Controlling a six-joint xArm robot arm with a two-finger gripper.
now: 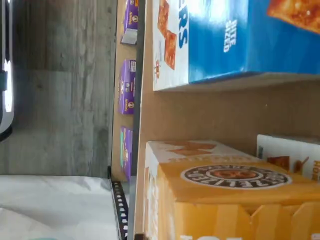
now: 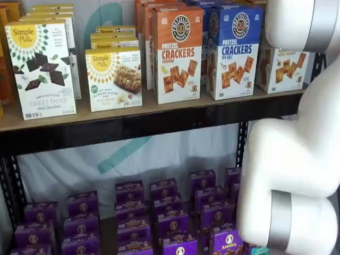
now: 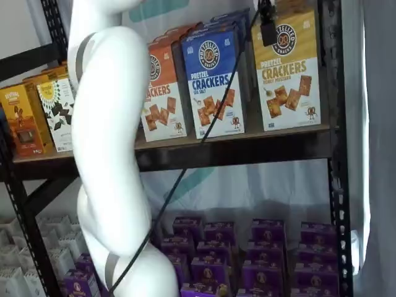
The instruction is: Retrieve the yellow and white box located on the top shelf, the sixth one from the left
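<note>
Item: the yellow and white box (image 3: 289, 71); location: the top shelf (image 3: 247, 148), standing upright at the right-hand end of the row, just beside the blue carton (image 3: 213, 83); status: not yet retrieved.

Item: my gripper (image 3: 268, 25); only a dark piece with a cable beside it hangs from above in front of the box's upper face in a shelf view; whether my fingers are spread or pinching, I cannot tell; contact with the box, unclear.

Wrist view: yellow top and round dark logo of the box (image 1: 235, 190) close under the camera; the blue carton (image 1: 240, 40) alongside, a gap of bare shelf between.

Progress, as I judge it: approach done, I am lined up at the box; left to do: a firm hold, lift clear of the shelf, carry out; the box's base rests on the board.
</note>
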